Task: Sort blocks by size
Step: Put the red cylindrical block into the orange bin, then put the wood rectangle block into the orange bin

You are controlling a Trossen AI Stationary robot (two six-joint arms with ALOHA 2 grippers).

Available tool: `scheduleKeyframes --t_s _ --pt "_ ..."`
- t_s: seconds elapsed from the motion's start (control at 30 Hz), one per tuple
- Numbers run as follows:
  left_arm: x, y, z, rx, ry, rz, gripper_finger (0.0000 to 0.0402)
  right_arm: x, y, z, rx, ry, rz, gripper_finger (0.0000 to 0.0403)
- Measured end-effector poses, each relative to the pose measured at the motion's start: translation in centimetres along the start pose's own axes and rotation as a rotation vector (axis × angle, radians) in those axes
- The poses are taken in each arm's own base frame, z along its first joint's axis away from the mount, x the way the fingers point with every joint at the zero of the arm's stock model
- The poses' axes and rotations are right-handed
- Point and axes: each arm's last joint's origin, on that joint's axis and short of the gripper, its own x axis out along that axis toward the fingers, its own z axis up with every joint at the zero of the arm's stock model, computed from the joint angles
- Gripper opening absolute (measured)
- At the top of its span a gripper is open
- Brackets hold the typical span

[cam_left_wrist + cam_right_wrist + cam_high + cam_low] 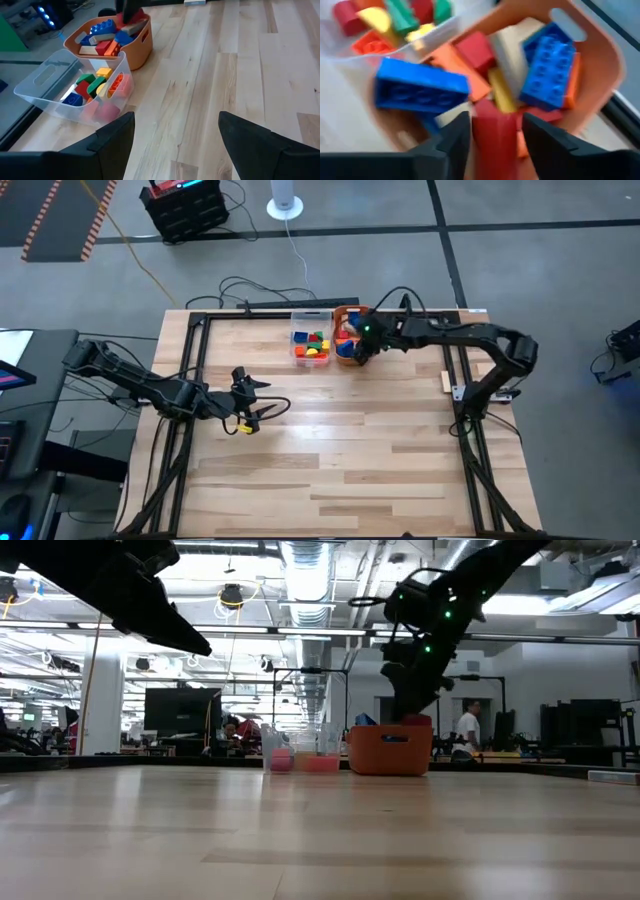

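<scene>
An orange tub (343,315) and a clear plastic tub (300,360) stand side by side at the table's far middle. Both hold several coloured blocks (102,45). The clear tub's blocks (312,345) are small; the orange tub's (547,65) include long blue bricks. My right gripper (358,350) is over the orange tub, opening around a red block (492,137). My left gripper (250,403) is open and empty above the table's left middle, well clear of the tubs; its fingers (115,137) stand wide apart. My right gripper has the red block between its two opening fingers. The fingers come from above and point down into the orange tub. In the low view the block (418,721) sits at the height of the tub's rim; whether it still touches the blocks below cannot be told.
The bare wooden tabletop (350,460) spreads in front of the tubs. A black frame (190,380) runs along the left, far and right sides. People and desks show in the room beyond the table (468,730).
</scene>
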Motion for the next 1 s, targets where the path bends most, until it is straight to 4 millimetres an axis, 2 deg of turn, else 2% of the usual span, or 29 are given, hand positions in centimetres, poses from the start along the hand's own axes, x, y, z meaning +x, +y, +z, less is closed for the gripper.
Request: scheduleKeyframes --t_s 0.13,0.33,0.43,0.53,0.67,0.8,1.0 --pt "0.0 0.0 0.0 0.005 0.000 0.002 0.0280 -0.6 -0.9 0.1 0.006 0.000 -0.015 0.0246" --pt "0.0 0.0 0.0 -0.002 0.004 0.003 0.0280 -4.5 -1.4 -0.4 -0.009 0.014 -0.004 0.0258" --pt "0.0 0.0 0.0 -0.004 0.004 0.003 0.0280 -6.2 -2.2 -2.0 0.049 0.144 -0.038 0.0258" --pt "0.0 0.0 0.0 -0.006 0.003 0.003 0.0280 -6.9 -2.9 -4.2 0.113 0.380 -0.083 0.0259" --pt "0.0 0.0 0.0 -0.012 0.003 0.003 0.0280 -6.8 -2.4 -6.6 0.081 0.701 -0.156 0.0259" --pt "0.0 0.0 0.0 -0.016 -0.002 0.002 0.0280 -6.1 -1.8 -7.9 0.022 0.925 -0.227 0.0259" --pt "0.0 0.0 0.0 -0.003 -0.002 0.002 0.0280 -3.4 -2.7 -8.5 0.072 1.082 -0.204 0.0260"
